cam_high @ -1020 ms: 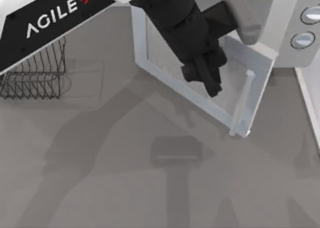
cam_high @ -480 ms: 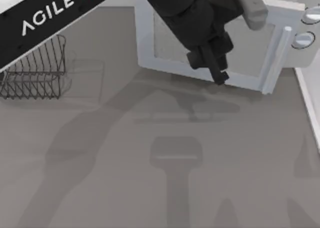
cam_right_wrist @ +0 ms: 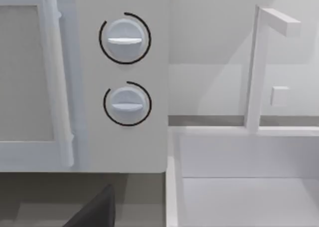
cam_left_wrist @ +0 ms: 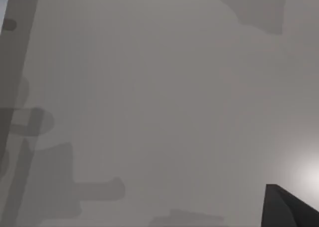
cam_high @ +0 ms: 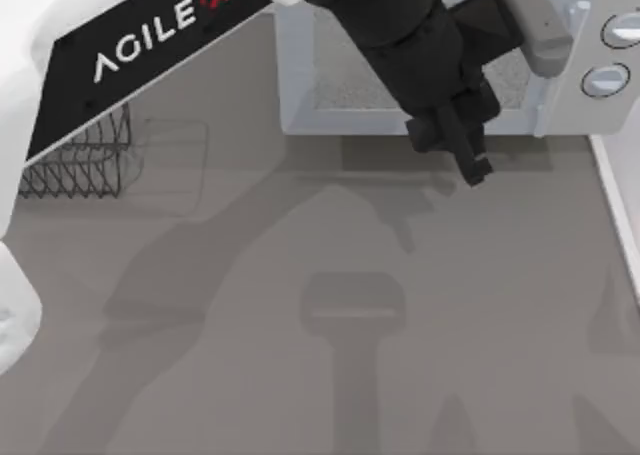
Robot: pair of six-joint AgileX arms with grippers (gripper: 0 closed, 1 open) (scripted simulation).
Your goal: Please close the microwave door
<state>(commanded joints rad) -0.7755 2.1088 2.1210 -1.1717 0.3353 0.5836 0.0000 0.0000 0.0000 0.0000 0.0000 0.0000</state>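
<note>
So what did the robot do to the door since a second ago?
The left claw pushed the microwave door round from sticking far out over the table until it lies flat against the microwave, and the arm swung toward the top view's right with it. The wire rack and knobs stayed put.

Microwave door (cam_high: 420, 90) smooth white, window translucent; wire rack (cam_high: 85, 160) metal.
</note>
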